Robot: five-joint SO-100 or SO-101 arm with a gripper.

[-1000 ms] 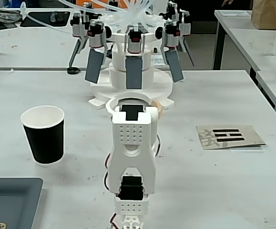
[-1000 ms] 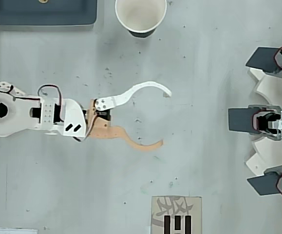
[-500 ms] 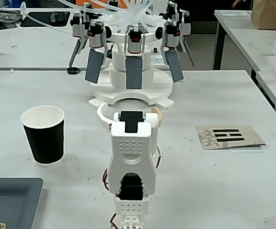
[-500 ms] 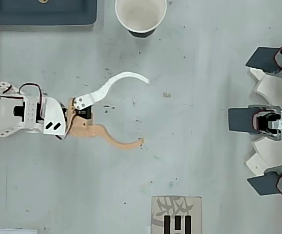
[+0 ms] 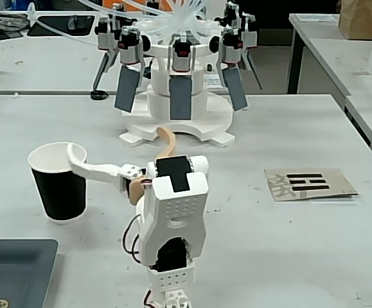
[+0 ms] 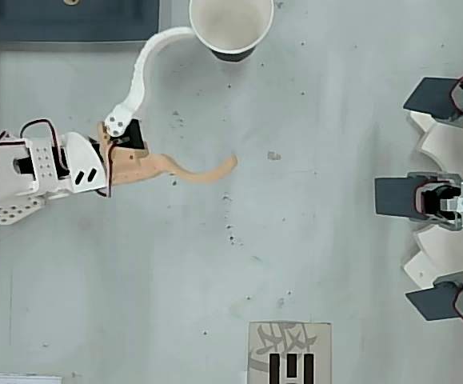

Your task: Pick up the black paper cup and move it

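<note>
The black paper cup stands upright on the grey table, at the left of the fixed view; the overhead view looks down into its white inside at the top edge. My gripper is open wide. Its curved white finger reaches to the cup, and its tip rests at the cup's rim on the side facing the arm. The orange finger points away over bare table, well apart from the cup. Nothing is held.
A white machine with several dark paddles stands at the table's far side. A dark tray lies near the cup. A cardboard card with black marks lies on the other side.
</note>
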